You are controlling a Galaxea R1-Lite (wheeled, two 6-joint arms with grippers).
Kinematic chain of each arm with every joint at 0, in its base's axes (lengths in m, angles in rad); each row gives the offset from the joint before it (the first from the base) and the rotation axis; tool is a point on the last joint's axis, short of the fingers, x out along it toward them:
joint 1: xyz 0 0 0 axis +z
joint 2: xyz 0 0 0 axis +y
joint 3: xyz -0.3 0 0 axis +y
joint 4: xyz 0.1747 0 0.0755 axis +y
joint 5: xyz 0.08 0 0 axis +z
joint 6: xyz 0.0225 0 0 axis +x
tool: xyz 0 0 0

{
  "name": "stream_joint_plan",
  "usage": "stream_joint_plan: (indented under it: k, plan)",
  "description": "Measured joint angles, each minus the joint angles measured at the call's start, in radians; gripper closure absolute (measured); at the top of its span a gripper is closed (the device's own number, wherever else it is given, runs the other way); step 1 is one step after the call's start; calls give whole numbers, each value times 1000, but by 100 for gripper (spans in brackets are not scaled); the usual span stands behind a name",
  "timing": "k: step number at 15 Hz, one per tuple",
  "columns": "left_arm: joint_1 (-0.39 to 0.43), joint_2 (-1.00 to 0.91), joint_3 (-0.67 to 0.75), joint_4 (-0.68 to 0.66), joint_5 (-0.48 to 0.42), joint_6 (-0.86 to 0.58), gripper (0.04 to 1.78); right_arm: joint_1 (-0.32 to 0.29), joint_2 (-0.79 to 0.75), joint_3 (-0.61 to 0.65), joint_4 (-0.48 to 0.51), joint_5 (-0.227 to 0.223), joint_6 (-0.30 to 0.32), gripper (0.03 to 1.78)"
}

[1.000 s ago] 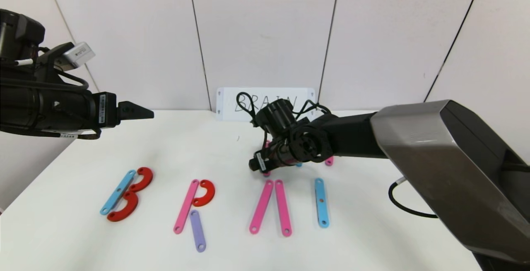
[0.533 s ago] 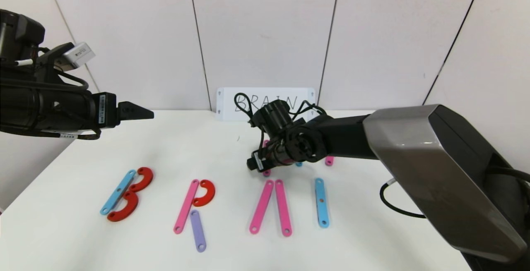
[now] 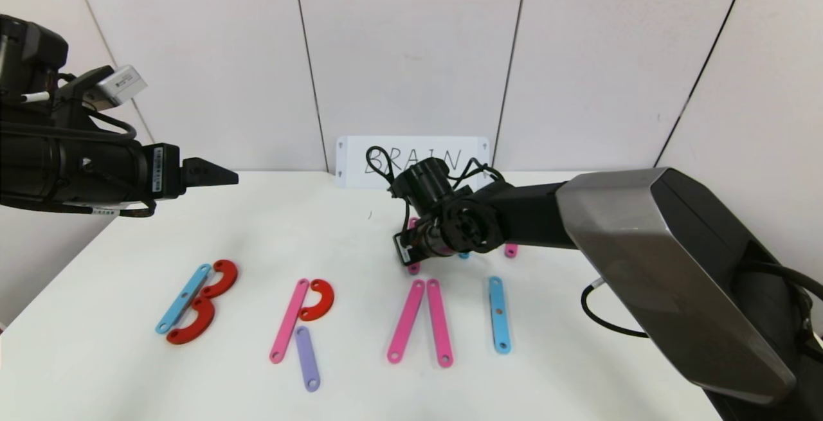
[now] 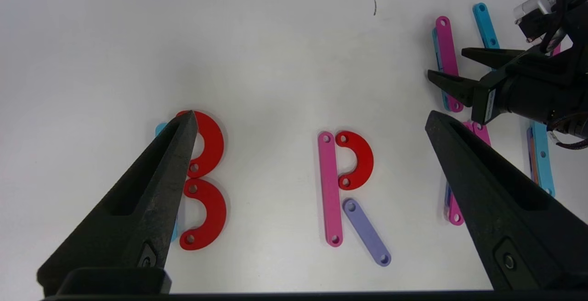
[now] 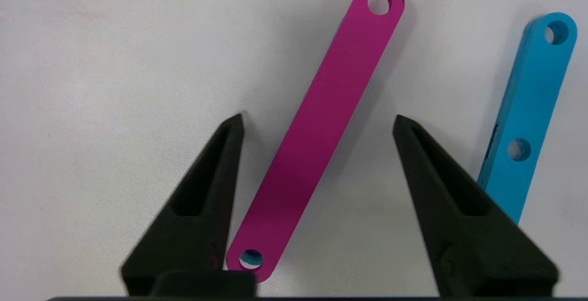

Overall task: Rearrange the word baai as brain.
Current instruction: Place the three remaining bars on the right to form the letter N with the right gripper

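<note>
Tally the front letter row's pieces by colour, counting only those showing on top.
Red C-pieces: 3
Pink bars: 3
Blue bars: 2
Purple bar: 1
Total: 9

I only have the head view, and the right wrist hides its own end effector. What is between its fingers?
Observer: The right end effector is open and straddles a magenta bar that lies flat on the table. Neither finger visibly presses on the bar.
Operator: Is anything under that bar?
Observer: Blue shows through the hole at the end nearest the wrist, so another piece seems to lie beneath it.
Operator: What about the left arm?
Observer: The left end effector is open and holds nothing. It hangs above the table on the robot's left.
</note>
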Motion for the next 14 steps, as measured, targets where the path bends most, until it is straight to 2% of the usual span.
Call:
stream_joint_plan:
  k: [3, 5, 6, 8, 11, 14]
  plan:
    - [0, -5, 0, 0, -1, 0, 9, 0, 4, -1, 0, -2, 0, 130]
    - [0, -7, 0, 0, -1, 0, 9, -1, 4, 0, 2, -4, 0, 149]
    - [0, -7, 0, 0, -1, 0, 9, -1, 4, 0, 2, -8, 0, 151]
    - [0, -7, 0, 0, -1, 0, 9, -4, 4, -12, 9, -43, 1, 151]
    - [0, -7, 0, 1, -1, 0, 9, -22, -10, -31, 36, -55, 5, 151]
    - [0, -7, 1, 0, -1, 0, 9, -51, -60, -34, 39, -100, -1, 151]
